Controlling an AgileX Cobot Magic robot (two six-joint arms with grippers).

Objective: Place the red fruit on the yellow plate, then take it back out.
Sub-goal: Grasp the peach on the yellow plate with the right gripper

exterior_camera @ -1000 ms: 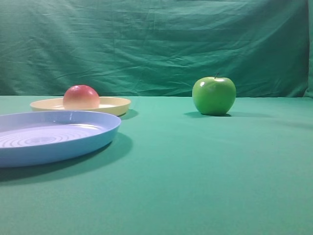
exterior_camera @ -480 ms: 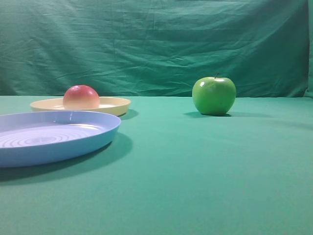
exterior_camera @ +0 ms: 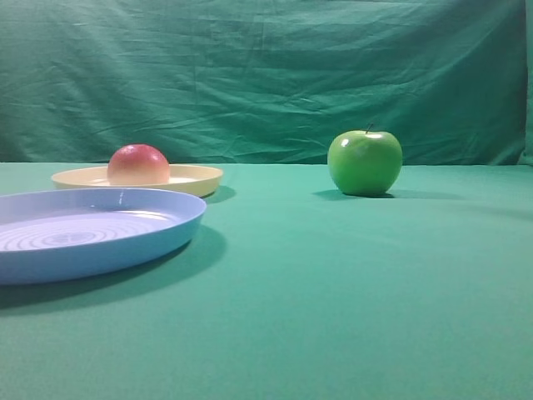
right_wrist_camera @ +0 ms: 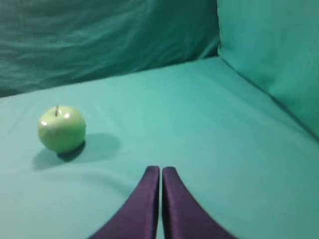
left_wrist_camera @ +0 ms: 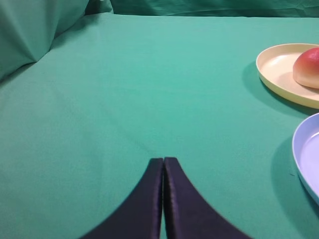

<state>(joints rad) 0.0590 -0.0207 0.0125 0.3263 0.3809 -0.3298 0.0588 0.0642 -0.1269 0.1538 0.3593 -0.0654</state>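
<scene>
While the red fruit (exterior_camera: 138,165) sits on the yellow plate (exterior_camera: 193,178), both tools (left_wrist_camera: 163,162) (right_wrist_camera: 160,170) closed, empty; blue plate (exterior_camera: 125,235) adjacent — green apple (exterior_camera: 364,162) apart.

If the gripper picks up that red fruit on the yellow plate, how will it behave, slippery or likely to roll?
The red fruit looks smooth and slightly shiny, so it may slip between narrow fingers. Being round, it would probably roll if nudged, though the low rim of the yellow plate might stop it. It seems rigid, not soft.
</scene>
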